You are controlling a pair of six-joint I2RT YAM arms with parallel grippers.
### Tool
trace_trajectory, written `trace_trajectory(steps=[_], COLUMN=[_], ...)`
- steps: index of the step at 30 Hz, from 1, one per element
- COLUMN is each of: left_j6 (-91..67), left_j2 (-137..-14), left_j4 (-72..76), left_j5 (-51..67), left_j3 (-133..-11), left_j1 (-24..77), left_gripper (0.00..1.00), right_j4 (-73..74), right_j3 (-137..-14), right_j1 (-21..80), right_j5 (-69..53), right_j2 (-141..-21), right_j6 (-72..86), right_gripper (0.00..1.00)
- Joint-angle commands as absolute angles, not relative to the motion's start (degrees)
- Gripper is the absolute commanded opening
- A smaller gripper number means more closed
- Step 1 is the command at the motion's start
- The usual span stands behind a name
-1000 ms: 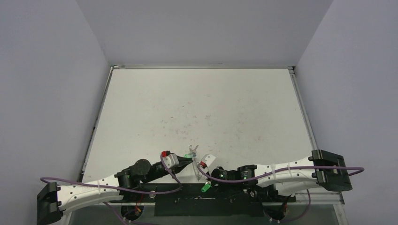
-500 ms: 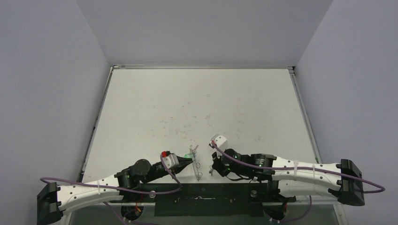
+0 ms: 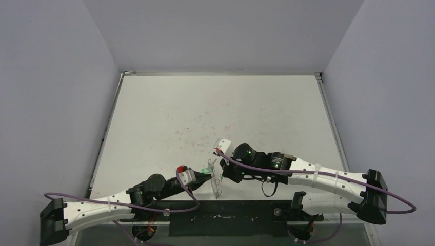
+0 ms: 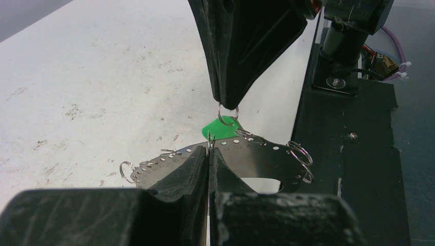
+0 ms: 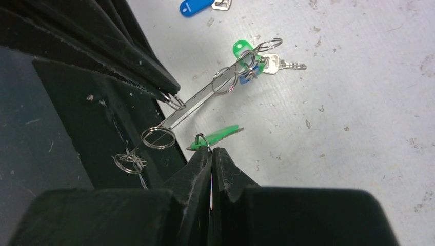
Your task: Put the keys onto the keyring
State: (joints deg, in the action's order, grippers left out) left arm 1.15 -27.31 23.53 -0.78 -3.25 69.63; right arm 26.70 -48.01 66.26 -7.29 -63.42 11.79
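The keyring (image 4: 261, 154) is a thin silvery perforated hoop with small split rings along its rim. My left gripper (image 4: 208, 151) is shut on its rim and holds it on edge just above the table (image 3: 215, 180). My right gripper (image 5: 212, 150) is shut on the little ring of a green key (image 5: 218, 135), whose head hangs right at the hoop's top edge (image 4: 221, 128). A second green key (image 5: 271, 63) with a silver blade hangs at the hoop's far end. A blue key (image 5: 194, 6) lies on the table beyond it.
The black base plate (image 4: 354, 133) runs along the near table edge, right beside the keyring. Purple cables (image 3: 308, 177) trail along both arms. Grey walls close in the white table (image 3: 215, 113) on the left, right and back.
My right arm has swung from the near edge by the base plate up and leftwards, bringing the green key to the keyring. The left arm and keyring have stayed still.
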Motion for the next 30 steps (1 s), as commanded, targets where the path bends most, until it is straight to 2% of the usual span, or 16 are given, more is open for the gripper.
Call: trace_trajectory(steps=[1, 8, 18, 30], left_j6=[2.4, 4.0, 4.0, 3.5], left_j2=[-28.4, -29.8, -29.1, -29.3], left_j4=[31.9, 39.2, 36.9, 35.3], left_j5=[0.0, -0.4, -1.0, -1.1], left_j3=[-3.0, -1.4, -1.8, -2.0], left_j1=[69.9, 69.9, 69.9, 69.9], left_gripper=[0.00, 0.00, 0.00, 0.00], right_j4=[27.7, 28.3, 29.8, 28.5], right_j3=[-51.2, -53.8, -58.5, -60.5], right_j1=[65.4, 64.4, 64.2, 64.2], right_j5=[-12.9, -16.9, -19.6, -18.4], right_j2=[-64.2, -65.2, -70.6, -71.3], right_j6=[5.9, 3.0, -0.2, -0.2], right_gripper=[0.00, 0.00, 0.00, 0.00])
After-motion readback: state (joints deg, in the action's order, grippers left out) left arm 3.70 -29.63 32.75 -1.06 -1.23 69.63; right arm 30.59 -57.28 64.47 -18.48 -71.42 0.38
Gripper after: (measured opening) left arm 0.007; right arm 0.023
